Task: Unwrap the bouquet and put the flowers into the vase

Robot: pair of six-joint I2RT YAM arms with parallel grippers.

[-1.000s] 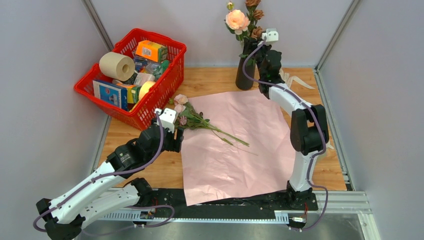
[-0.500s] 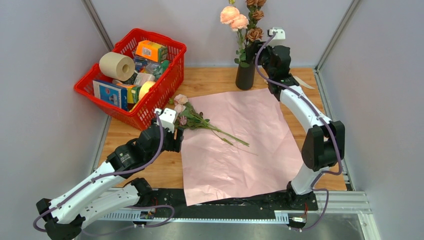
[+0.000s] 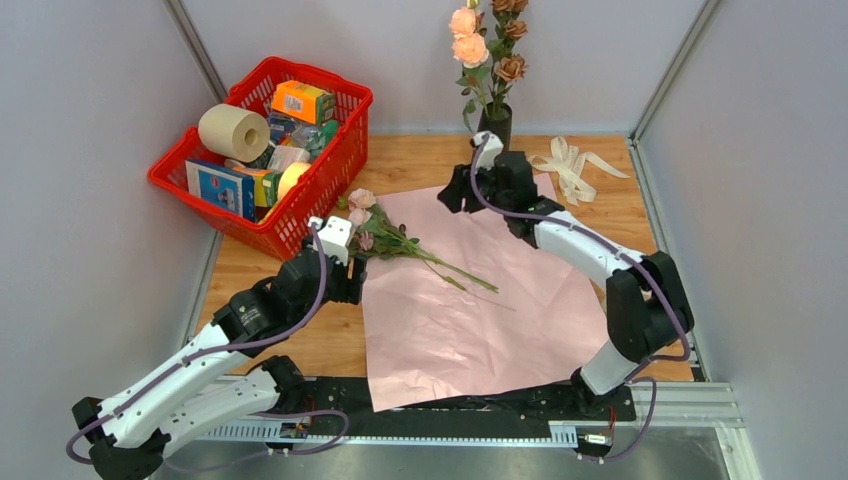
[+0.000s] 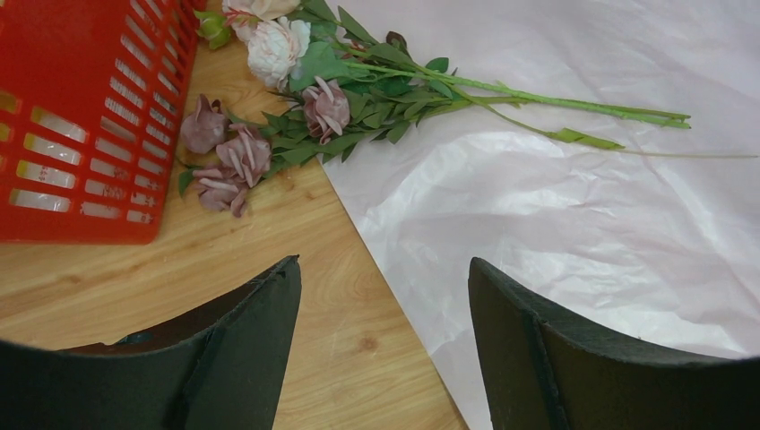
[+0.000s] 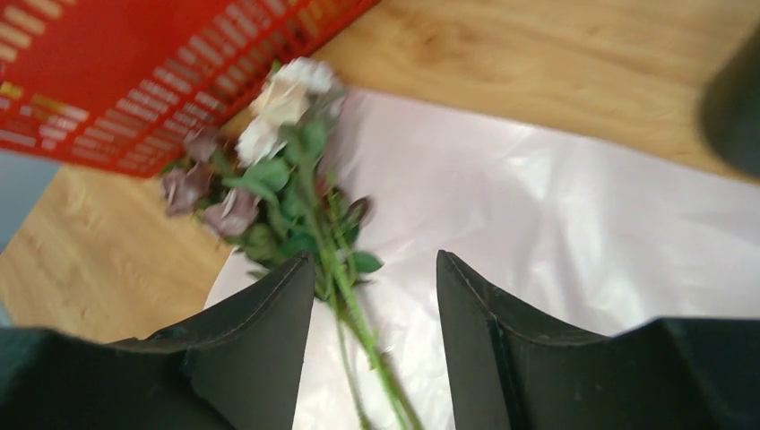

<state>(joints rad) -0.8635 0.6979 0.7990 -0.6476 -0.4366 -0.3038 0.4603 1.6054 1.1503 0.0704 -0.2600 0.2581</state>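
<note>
The bouquet lies unwrapped: its pink paper (image 3: 480, 300) is spread flat and the cream ribbon (image 3: 570, 160) lies loose at the back right. Several flowers (image 3: 480, 40) stand in the black vase (image 3: 497, 118) at the back. More flowers (image 3: 395, 240) lie on the paper's left edge, heads toward the basket, also in the left wrist view (image 4: 314, 103) and, blurred, in the right wrist view (image 5: 278, 170). My right gripper (image 3: 447, 197) (image 5: 375, 255) hangs open above the paper, stems showing below its gap. My left gripper (image 3: 358, 272) (image 4: 384, 264) stands wide open just short of the flower heads, holding nothing.
A red basket (image 3: 330, 170) full of packages and a paper roll sits at the back left, close to the flower heads (image 4: 215, 143). Grey walls close in the wooden table (image 3: 420, 160) on three sides. The vase shows as a dark blur (image 5: 735, 107) at the right wrist view's edge.
My right arm has left the vase and swung down and left over the paper toward the lying flowers. The flowers in the vase now stand free. The left arm has not moved.
</note>
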